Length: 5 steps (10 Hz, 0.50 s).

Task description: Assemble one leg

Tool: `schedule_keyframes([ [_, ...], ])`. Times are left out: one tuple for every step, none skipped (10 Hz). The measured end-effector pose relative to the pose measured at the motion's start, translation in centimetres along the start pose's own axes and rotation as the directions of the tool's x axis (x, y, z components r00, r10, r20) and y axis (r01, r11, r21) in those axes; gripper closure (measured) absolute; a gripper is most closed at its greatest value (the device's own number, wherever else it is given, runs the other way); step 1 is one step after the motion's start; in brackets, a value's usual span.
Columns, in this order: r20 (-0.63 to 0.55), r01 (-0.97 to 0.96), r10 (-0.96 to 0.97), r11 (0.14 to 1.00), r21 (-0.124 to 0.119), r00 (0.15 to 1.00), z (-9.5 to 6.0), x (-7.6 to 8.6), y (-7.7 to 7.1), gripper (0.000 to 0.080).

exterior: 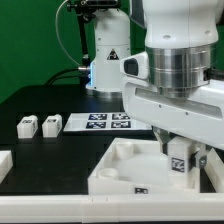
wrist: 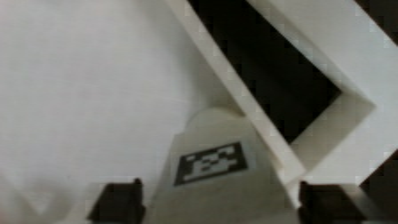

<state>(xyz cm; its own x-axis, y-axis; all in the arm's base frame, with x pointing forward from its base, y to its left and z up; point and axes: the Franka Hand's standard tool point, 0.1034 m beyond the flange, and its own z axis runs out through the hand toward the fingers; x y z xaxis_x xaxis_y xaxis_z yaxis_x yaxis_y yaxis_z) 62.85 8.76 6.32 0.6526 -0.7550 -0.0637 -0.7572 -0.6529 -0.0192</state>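
My gripper [exterior: 178,158] is half open around a leg [exterior: 178,166], a small white peg with a black-and-white tag on its face. The leg is upright over the near right corner, in the exterior view, of the large white tray-like tabletop [exterior: 120,170]. In the wrist view the leg [wrist: 217,160] sits between the two dark fingers [wrist: 121,200], with my gripper [wrist: 221,202] opening at its sides. The tabletop's white floor [wrist: 89,90] and raised rim [wrist: 231,70] lie below. I cannot tell whether the leg's lower end touches the tabletop.
Two more legs [exterior: 27,125] [exterior: 50,123] stand on the black table at the exterior view's left. The marker board [exterior: 105,122] lies behind the tabletop. Another white part [exterior: 4,160] shows at the left edge. The robot's base [exterior: 108,50] stands at the back.
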Motion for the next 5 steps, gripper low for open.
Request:
schedule_keyframes([
  [0.0, 0.0, 0.0, 1.0, 0.0, 1.0, 0.0, 0.0, 0.0, 0.0233],
  [0.0, 0.0, 0.0, 1.0, 0.0, 1.0, 0.0, 0.0, 0.0, 0.0168],
  [0.0, 0.002, -0.002, 1.0, 0.0, 1.0, 0.0, 0.0, 0.0, 0.0168],
  [-0.007, 0.01, -0.01, 1.0, 0.018, 1.0, -0.6, -0.4, -0.2, 0.0153],
  [-0.011, 0.012, -0.012, 0.999, 0.031, 1.0, -1.2, -1.1, 0.0, 0.015],
])
